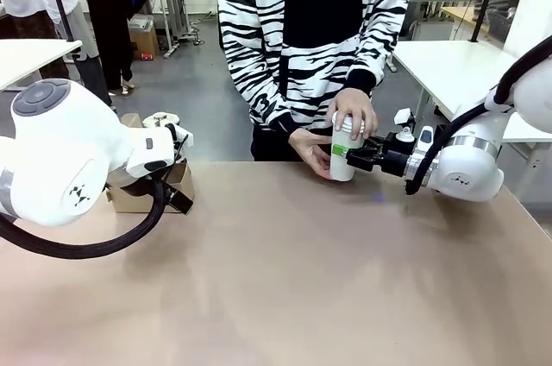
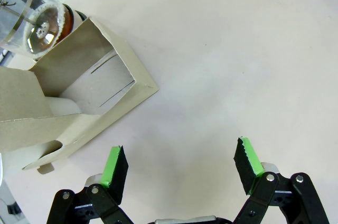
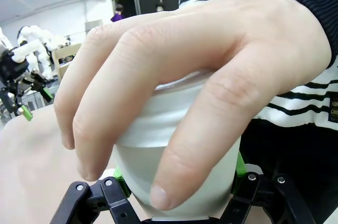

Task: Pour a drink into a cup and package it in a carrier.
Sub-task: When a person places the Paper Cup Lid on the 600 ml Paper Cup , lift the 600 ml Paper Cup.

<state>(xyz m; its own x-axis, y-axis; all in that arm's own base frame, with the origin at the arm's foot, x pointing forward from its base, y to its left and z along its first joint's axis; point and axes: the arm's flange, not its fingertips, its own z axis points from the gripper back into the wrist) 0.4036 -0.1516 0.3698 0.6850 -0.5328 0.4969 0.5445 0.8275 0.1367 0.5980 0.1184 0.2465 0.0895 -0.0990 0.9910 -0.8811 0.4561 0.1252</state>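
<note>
The white paper cup [image 1: 341, 161] stands at the table's far side, and my right gripper [image 1: 360, 155] is shut on its middle from the right. In the right wrist view the cup [image 3: 174, 150] sits between the green pads [image 3: 240, 165], with a person's hand [image 3: 200, 76] pressing down over its lidded top. The person's other hand [image 1: 309, 152] rests beside the cup. My left gripper [image 2: 182, 161] hangs open above bare table, just next to the brown cardboard carrier [image 2: 79, 94]. Behind the carrier stands the glass carafe [image 2: 34, 23] with the dark drink [image 2: 74, 17].
The carrier [image 1: 142, 196] sits at the table's left edge, partly behind my left arm [image 1: 69, 154], with the carafe's top [image 1: 161, 119] rising behind it. White tables [image 1: 448, 68] and other people stand farther back. The tabletop [image 1: 285, 271] stretches bare in the middle and front.
</note>
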